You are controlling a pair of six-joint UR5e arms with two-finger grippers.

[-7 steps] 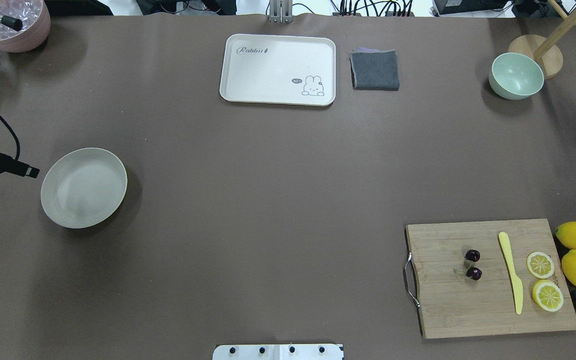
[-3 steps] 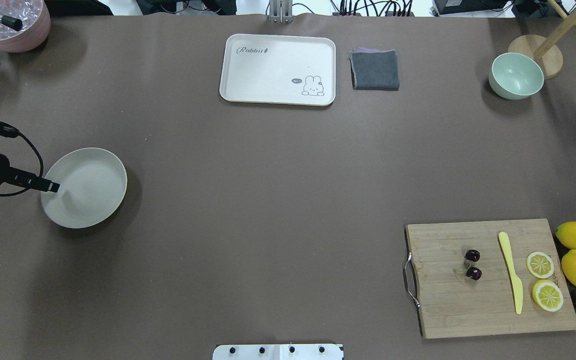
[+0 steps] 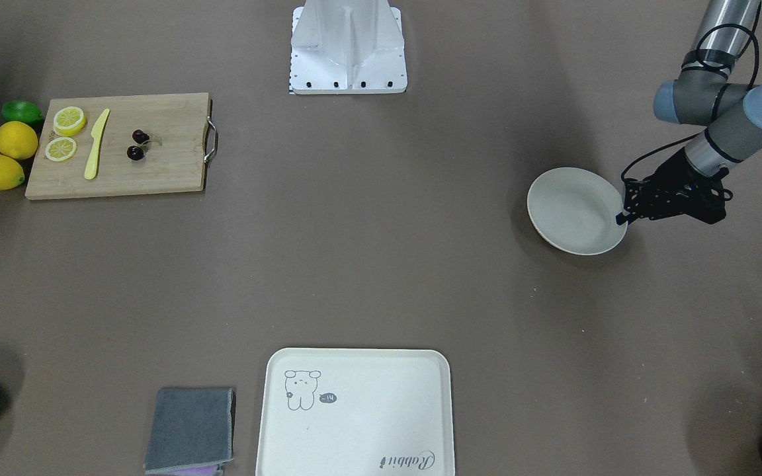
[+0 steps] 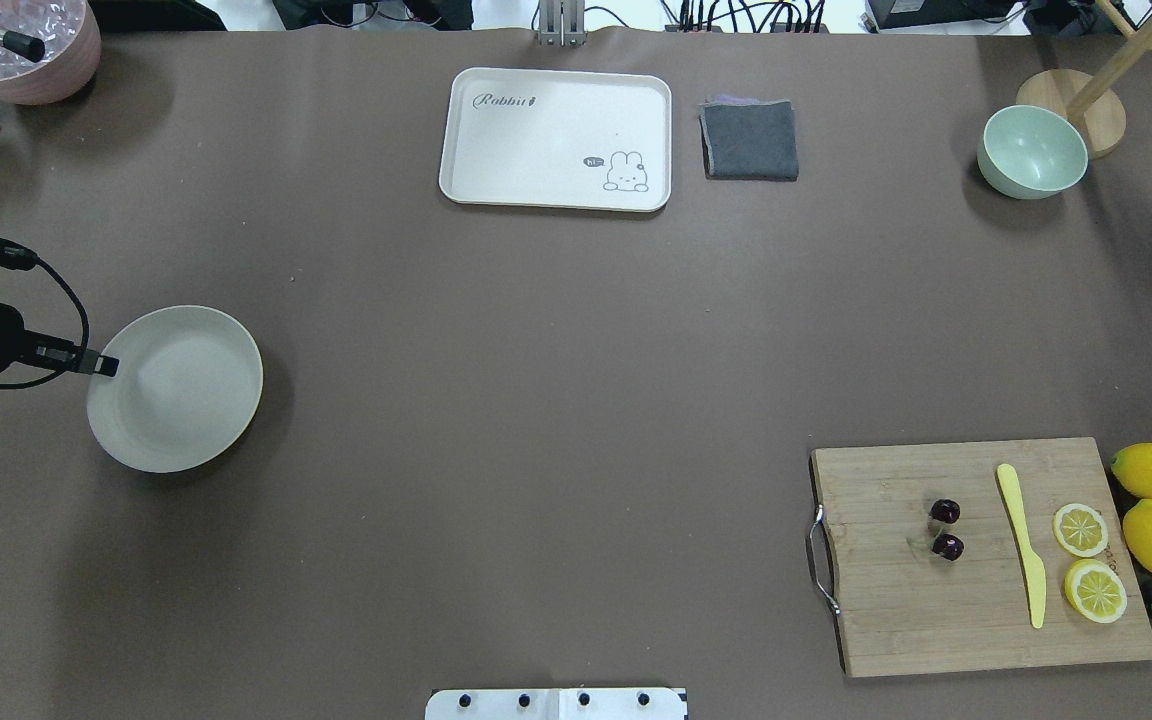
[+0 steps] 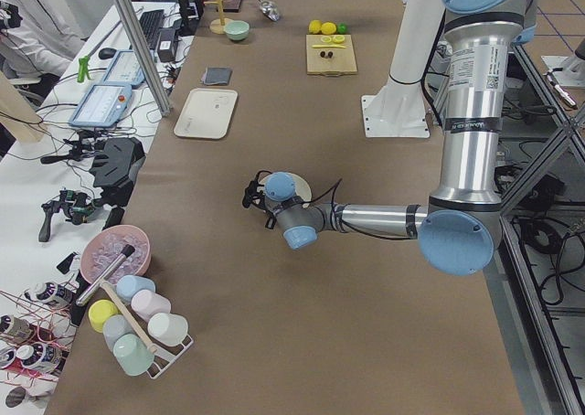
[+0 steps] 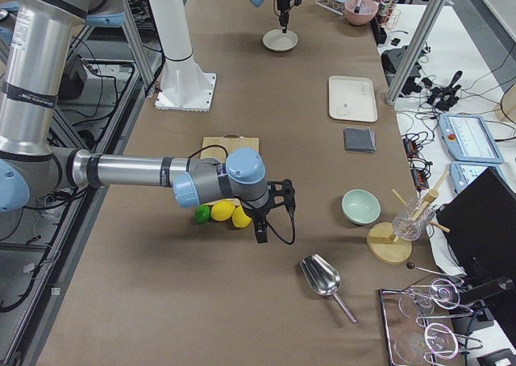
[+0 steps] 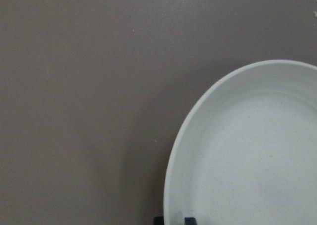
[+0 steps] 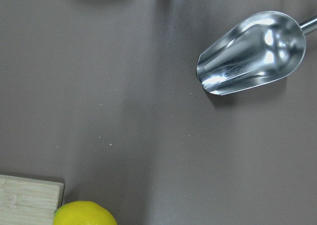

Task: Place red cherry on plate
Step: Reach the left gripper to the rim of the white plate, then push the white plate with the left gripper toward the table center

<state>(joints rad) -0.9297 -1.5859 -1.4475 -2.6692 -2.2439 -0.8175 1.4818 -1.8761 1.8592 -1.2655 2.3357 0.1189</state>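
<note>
You're pinching plate (image 4: 181, 400) rim with left fingers (image 4: 102, 366), narrow gap. Right fingers (image 6: 259, 234): can't tell. Cherry (image 4: 946, 530) is sitting on board (image 4: 896, 620), well apart from left fingers and right ones. Looks like prep; next comes moving the plate.

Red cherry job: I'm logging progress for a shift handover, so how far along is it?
Done: nothing yet; the red cherry lies on the cutting board. In hand: the left end effector is at the rim of the empty plate, gripping it. Left: pick up the cherry, carry it across the table, set it on the plate.
</note>
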